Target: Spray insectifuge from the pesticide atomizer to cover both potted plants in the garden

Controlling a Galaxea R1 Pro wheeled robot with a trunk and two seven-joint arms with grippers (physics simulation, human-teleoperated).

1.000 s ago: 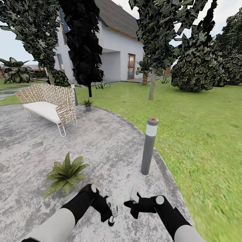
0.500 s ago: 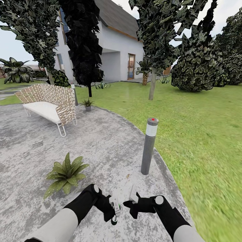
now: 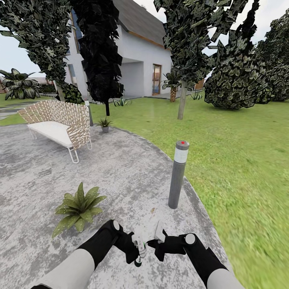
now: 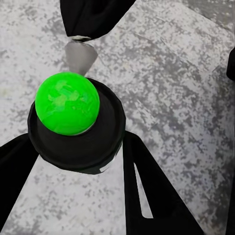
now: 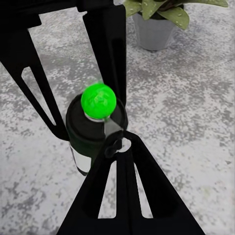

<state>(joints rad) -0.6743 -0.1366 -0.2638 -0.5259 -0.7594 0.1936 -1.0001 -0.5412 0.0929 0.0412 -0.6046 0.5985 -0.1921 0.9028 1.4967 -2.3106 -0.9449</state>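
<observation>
Patio of mottled grey paving point(image 3: 120, 168) spreads below my head camera, with the near broad-leaved green potted plant point(image 3: 78, 208) just beyond my left arm and the second small potted plant point(image 3: 104, 123) far off by the woven wicker bench point(image 3: 60, 124); a grey bollard lamp point(image 3: 178, 174) stands ahead. My left gripper point(image 3: 138, 251) has edged inward toward my right gripper point(image 3: 154, 241) over the last second, carrying the slim dark green atomizer bottle point(image 3: 139, 247). My left wrist camera shows its green ball-topped cap point(image 4: 67, 103) clamped between dark fingers point(image 4: 152, 196). My right wrist camera shows the bottle point(image 5: 93, 132) and the plant's grey pot point(image 5: 154, 32) close behind, my right gripper's jaws closed, empty. Spraying looks next.
</observation>
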